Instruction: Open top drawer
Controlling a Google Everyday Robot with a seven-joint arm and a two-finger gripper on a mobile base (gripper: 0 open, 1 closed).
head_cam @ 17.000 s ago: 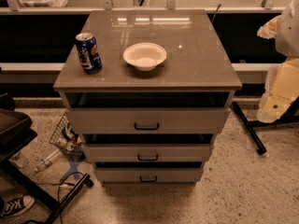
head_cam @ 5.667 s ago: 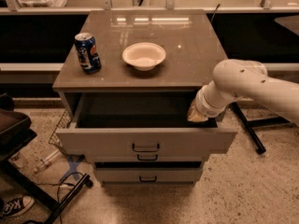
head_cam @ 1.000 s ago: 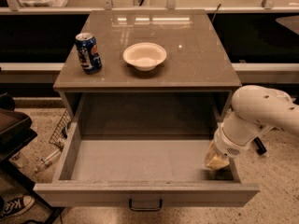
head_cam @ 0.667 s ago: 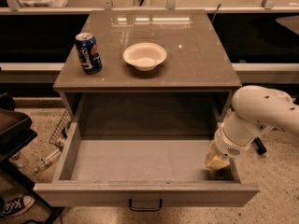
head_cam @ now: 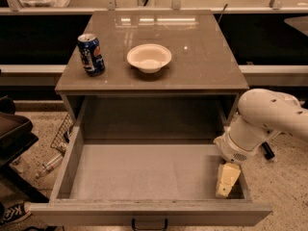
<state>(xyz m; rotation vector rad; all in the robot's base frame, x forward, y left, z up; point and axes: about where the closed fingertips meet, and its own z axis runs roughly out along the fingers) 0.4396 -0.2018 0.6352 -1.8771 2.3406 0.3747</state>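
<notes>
Nearest me, the top drawer (head_cam: pixel 144 177) stands pulled far out, handle (head_cam: pixel 149 224) at its front. My gripper (head_cam: pixel 226 179) hangs inside its front right corner, spread open. Beyond, a blue can (head_cam: pixel 91 54) and a white bowl (head_cam: pixel 149 57) sit on the cabinet top (head_cam: pixel 202 57).

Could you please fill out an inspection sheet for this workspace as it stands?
Surface: cabinet top, glossy, holding two items.
Job's things: top drawer pulled far out; only the gripper inside.
Clutter: can and bowl on the cabinet top, apart.
Grippers: gripper inside the drawer, at its front right corner.
Cables: a black one behind the cabinet.
Surroundings: wire basket, bottle and shoe on the floor to the left.
</notes>
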